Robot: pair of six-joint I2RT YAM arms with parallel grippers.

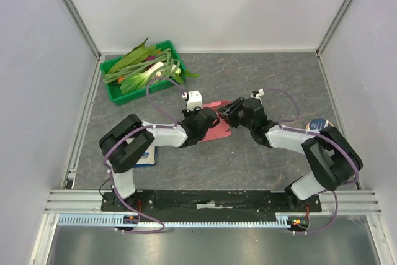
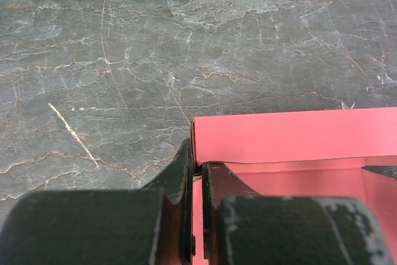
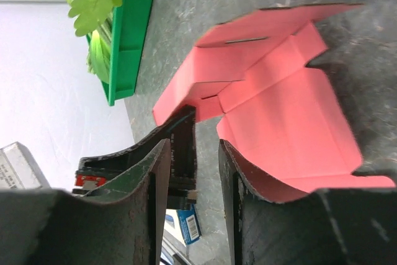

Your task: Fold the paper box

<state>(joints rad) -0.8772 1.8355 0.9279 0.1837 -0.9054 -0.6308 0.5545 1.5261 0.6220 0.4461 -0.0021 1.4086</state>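
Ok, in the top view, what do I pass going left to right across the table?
green tray → left end effector → paper box → right end effector → small round thing, half hidden behind the right arm

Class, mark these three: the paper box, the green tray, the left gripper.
paper box [image 3: 291,110], right wrist view, broad flat panel.
green tray [image 3: 130,29], right wrist view, outer side wall.
left gripper [image 2: 197,158], left wrist view, between its fingertips.
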